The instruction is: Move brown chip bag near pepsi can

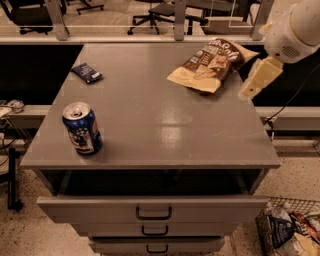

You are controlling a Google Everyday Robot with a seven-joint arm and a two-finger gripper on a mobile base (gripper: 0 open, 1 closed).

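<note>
The brown chip bag (210, 65) lies crinkled at the far right of the grey cabinet top (150, 115). The pepsi can (82, 128) stands upright near the front left corner, well apart from the bag. My gripper (257, 79) hangs in the air off the table's right edge, just right of the bag and a little nearer, cream-coloured under the white arm. It holds nothing and touches nothing.
A small dark blue flat packet (87, 72) lies at the far left of the top. Drawers (152, 212) sit under the front edge. A wire basket of packets (292, 227) stands on the floor at the lower right. Office chairs (165, 12) stand behind.
</note>
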